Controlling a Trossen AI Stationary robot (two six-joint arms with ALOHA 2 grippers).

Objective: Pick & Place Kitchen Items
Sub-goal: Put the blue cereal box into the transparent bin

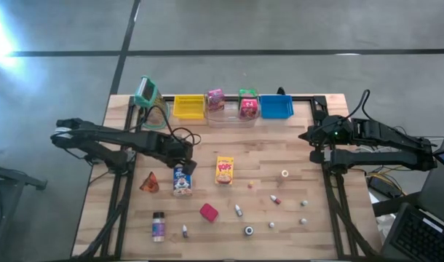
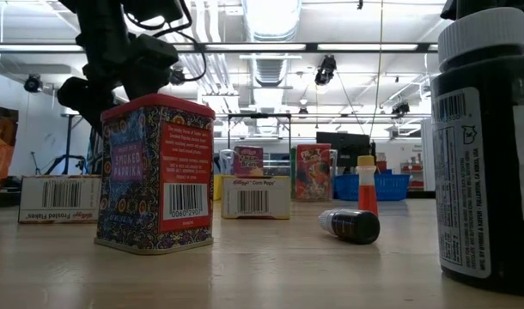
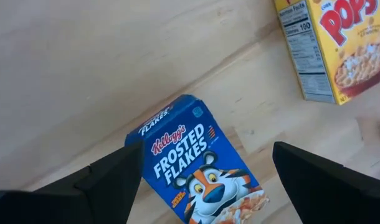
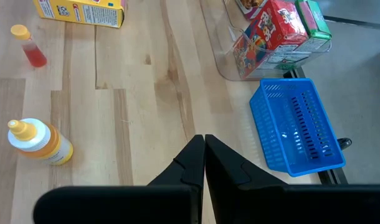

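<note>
A blue Frosted Flakes mini box point(image 1: 182, 180) lies flat on the table left of centre; it also shows in the left wrist view point(image 3: 196, 168). My left gripper point(image 1: 184, 161) hovers over the box's far end, open, with one finger on each side of it point(image 3: 202, 186); I see no touch. A yellow Corn Pops box point(image 1: 224, 169) lies to its right. An orange wedge point(image 1: 149, 182), a red block point(image 1: 209, 212), a purple-labelled jar point(image 1: 158, 227) and several tiny bottles point(image 1: 275, 199) lie nearer the front. My right gripper point(image 1: 309, 136) waits shut and empty point(image 4: 204, 155) at the right.
Along the far edge stand a yellow bin point(image 1: 188, 107), a clear bin point(image 1: 229, 116) holding a pink box point(image 1: 215, 100) and a red box point(image 1: 248, 108), and a blue bin point(image 1: 276, 107). A green box point(image 1: 145, 93) stands at the far left corner. The Corn Pops box and a few small items lie on the wood between the arms.
</note>
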